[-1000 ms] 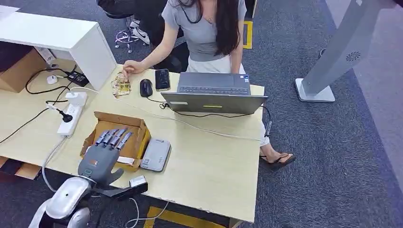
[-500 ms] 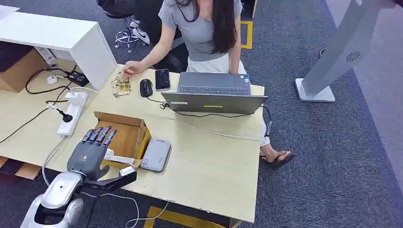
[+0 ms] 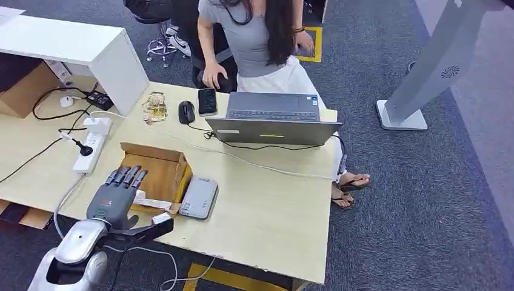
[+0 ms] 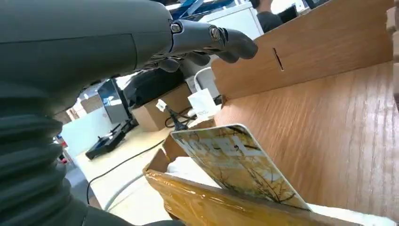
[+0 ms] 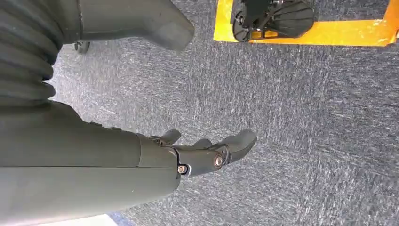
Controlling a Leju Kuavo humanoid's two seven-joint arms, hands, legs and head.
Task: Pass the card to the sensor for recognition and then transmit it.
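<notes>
Here, the left hand (image 3: pixel 113 198) hovers over the cardboard box (image 3: pixel 159 173), fingers spread, holding nothing
The card (image 4: pixel 237 162) leans tilted inside the box, near the grey sensor (image 3: pixel 199 197) on the tabletop (image 3: pixel 267 206); the right hand (image 5: pixel 197 153) hangs empty, fingers loosely apart, above carpet

Table (image 3: pixel 267 206): pale wood-grain laminate, matt. Box (image 3: pixel 159 173): brown corrugated cardboard, smooth inside; near edge bound in glossy tape. Card (image 4: pixel 237 162): glossy, printed in yellow and brown. Reader (image 3: pixel 199 197): smooth grey plastic. Left hand (image 3: pixel 115 195): matt grey plastic with darker fingers; ribbed cover at the wrist. Right hand (image 5: pixel 188 157): the same finish. Floor (image 3: pixel 400 200): rough grey carpet.
</notes>
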